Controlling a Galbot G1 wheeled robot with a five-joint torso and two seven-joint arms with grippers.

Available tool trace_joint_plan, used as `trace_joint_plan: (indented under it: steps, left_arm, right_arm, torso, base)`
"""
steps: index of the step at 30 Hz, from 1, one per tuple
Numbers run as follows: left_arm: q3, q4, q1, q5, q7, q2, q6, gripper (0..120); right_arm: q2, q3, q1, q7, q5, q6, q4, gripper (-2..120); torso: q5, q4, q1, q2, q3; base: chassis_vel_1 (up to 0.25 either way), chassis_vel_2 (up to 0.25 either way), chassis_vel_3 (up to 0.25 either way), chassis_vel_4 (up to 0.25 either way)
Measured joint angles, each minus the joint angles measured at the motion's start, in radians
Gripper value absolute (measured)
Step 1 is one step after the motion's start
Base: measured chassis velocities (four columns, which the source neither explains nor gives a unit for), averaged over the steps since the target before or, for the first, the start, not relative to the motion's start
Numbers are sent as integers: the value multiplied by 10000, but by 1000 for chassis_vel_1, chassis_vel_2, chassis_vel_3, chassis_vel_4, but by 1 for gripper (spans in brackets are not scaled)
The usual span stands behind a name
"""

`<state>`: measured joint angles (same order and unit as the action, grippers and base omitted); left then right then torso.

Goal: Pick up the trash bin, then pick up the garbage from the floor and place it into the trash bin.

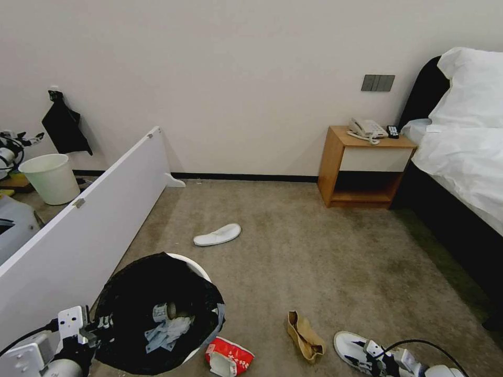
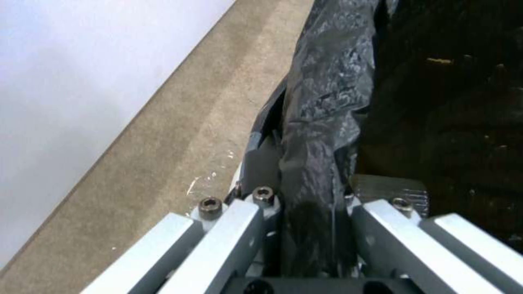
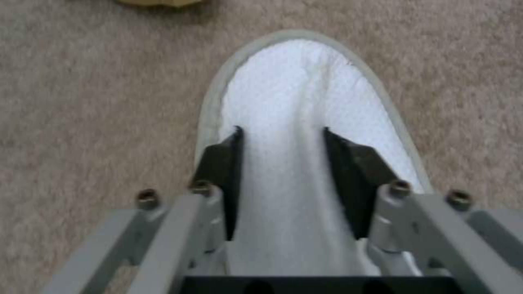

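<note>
Head view shows my left gripper [image 1: 99,323] holding the bin [image 1: 157,314] by its near rim, low at my left side beside the white board [image 1: 78,235]. Left wrist view confirms the grip: my fingers [image 2: 261,175] are clamped on the bag-covered rim, one outside and one inside, so the bin hangs mouth-up and ready to receive. My right gripper [image 1: 378,352] is down at the floor on the near slipper [image 1: 348,345]. Right wrist view shows my fingers [image 3: 223,163] closing on a raised fold of that slipper [image 3: 305,122], not yet tight on the fabric and with the sole flat on the carpet, so I judge the lift not yet done. Count of garbage outside the bin: two slippers, the second slipper [image 1: 217,234] well apart toward the wall; one brown bag [image 1: 304,329] by the near slipper; one red-white wrapper [image 1: 229,356] just beside the bin. Inside the bin lies crumpled pale litter [image 1: 165,324], number uncertain. One unlined bucket [image 1: 51,178] stands behind the board, not part of the job.
</note>
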<state>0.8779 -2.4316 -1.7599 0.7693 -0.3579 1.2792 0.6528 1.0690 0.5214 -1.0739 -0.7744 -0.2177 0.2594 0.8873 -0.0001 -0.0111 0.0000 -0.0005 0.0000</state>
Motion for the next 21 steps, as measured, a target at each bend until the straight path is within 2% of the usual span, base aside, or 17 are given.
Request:
trace_joint_plan:
  steps: [1,5,8,21]
  left_arm:
    - [-5,0,-2,0,0,-5,0,3]
    - [-6,0,2,4,0,-27,0,3]
    - [-12,0,9,22,0,-72,0,3]
    - [-7,16,49,144,-8,-263,0,3]
  right_arm:
    - [-16,45,-40,-1,-12,4,4,27]
    - [-38,105,-100,-1,-29,5,28,19]
    - [-100,186,-213,-6,-45,4,123,2]
    - [-323,468,-501,-37,23,-50,664,0]
  torso:
    - [0,0,0,0,0]
    - [-1,-2,0,0,0]
    - [-1,-3,0,0,0]
    - [1,-4,0,-1,1]
  base:
    - [0,0,0,0]
    - [0,0,0,0]
    - [0,0,0,0]
    - [0,0,0,0]
